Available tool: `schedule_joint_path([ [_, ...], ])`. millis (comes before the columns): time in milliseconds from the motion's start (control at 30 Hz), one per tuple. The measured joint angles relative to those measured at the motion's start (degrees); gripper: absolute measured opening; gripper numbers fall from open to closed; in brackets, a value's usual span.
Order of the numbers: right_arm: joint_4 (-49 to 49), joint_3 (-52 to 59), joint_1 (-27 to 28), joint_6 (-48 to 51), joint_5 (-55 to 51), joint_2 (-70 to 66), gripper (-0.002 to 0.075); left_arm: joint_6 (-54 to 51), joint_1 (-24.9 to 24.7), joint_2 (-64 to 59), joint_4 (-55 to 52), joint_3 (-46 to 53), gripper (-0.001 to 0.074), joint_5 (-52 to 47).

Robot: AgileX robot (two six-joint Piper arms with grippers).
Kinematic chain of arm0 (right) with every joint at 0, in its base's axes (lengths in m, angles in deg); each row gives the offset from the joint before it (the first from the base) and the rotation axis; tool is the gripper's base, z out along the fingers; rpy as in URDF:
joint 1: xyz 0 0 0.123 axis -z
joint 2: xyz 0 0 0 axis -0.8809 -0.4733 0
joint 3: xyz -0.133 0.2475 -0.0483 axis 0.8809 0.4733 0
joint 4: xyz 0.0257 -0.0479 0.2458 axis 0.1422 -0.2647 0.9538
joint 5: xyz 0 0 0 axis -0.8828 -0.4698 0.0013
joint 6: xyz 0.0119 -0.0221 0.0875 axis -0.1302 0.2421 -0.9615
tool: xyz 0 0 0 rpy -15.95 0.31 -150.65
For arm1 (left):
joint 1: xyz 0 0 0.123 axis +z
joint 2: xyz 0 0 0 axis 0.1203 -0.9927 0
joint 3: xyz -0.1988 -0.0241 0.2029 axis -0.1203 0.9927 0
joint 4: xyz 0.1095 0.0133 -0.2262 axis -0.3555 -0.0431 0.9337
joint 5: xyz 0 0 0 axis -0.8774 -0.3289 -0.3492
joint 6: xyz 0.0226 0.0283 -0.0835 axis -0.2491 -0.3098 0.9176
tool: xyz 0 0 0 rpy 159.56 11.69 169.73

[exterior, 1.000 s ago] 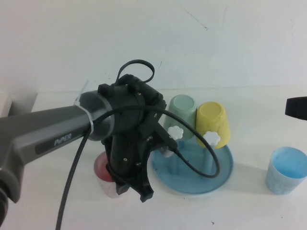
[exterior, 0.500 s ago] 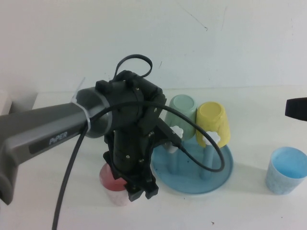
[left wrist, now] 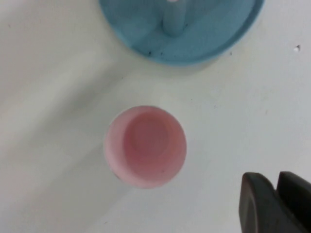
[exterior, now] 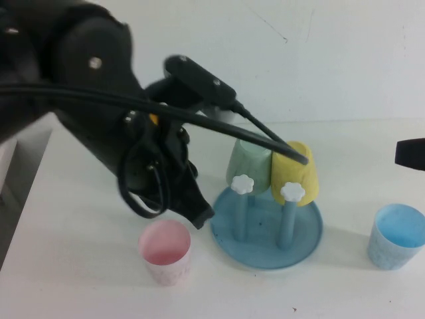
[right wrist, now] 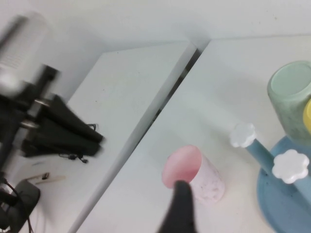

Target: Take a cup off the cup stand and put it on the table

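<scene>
The pale pink cup [exterior: 165, 251] stands upright on the white table [exterior: 80, 266], just left of the cup stand [exterior: 267, 232]. It also shows from above in the left wrist view [left wrist: 146, 145] and in the right wrist view [right wrist: 194, 174]. The stand's blue base [left wrist: 194, 34] has two bare pegs with white flower knobs [exterior: 244, 184]. My left gripper [exterior: 199, 214] hangs above the table between cup and stand, shut and empty [left wrist: 278, 194]. My right gripper [exterior: 410, 153] sits at the far right edge; it is open, though only its dark tip [right wrist: 181, 204] shows.
A mint-green tumbler [exterior: 248, 161] and a yellow tumbler [exterior: 295, 169] hang upside down on the stand's rear pegs. A light blue tumbler [exterior: 396, 236] stands on the table at the right. The table's left edge [right wrist: 146, 131] borders a lower white surface.
My left arm has lifted up and away from the pink cup, towards the camera. The cup stays standing on the table, now fully in view.
</scene>
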Motion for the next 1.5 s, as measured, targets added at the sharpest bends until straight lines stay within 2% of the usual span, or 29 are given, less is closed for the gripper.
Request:
schedule_joint_path([
  [67, -0.47, 0.0, 0.0, 0.0, 0.0, 0.64, 0.0546, 0.94, 0.0, 3.64, 0.21, 0.0, 0.0029, 0.77],
  [133, -1.08, 0.0, 0.0, 0.0, 0.0, 2.32, 0.0414, 2.12, 0.0, 7.42, 0.48, 0.0, 0.0013, 2.33],
  [200, -1.44, 0.0, 0.0, 0.0, 0.0, 4.64, 0.0244, 2.92, 0.0, 10.99, 0.93, 0.0, 0.0006, 4.07],
  [267, -1.56, 0.0, 0.0, 0.0, -0.09, 7.02, 0.0115, 3.56, 0.0, 14.33, 1.66, 1.4, 0.0004, 6.88],
  [367, -1.84, 0.0, 0.0, 2.15, -0.35, 11.0, 0.0032, 4.53, 0.0, 19.85, 2.75, 7.08, 0.0002, 12.55],
  [533, -6.47, 0.0, 0.03, 5.53, 0.09, 19.26, 0.0006, 6.04, 0.0, 30.62, 4.67, 23.47, 0.0, 23.22],
  [700, -15.59, 0.0, 0.03, 4.54, 8.95, 29.14, 0.0004, 11.55, 0.0, 42.28, 4.79, 39.12, -0.0001, 36.24],
  [767, -14.93, 0.0, 0.13, 3.38, 12.52, 32.54, 0.0002, 13.09, 0.0, 46.75, 4.13, 43.74, -0.0001, 40.95],
  [933, -4.54, 1.56, 0.13, 5.0, 14.43, 39.13, -0.0001, 13.86, 0.0, 53.8, 1.58, 52.5, -0.0001, 49.37],
  [1233, -2.57, 4.21, 0.02, 7.44, 13.58, 40.48, -0.0001, 14.07, 0.0, 55.9, 0.59, 59.08, -0.0001, 50.86],
  [1400, -3.29, 4.48, -3.45, 7.44, 12.73, 40.48, -0.0001, 14.07, 0.0, 55.9, 0.48, 61.02, -0.0001, 49.66],
  [1500, -6.38, 4.48, -5.88, 7.44, 7.9, 40.48, -0.0001, 14.07, 0.0, 55.9, 0.48, 61.98, -0.0001, 48.42],
])
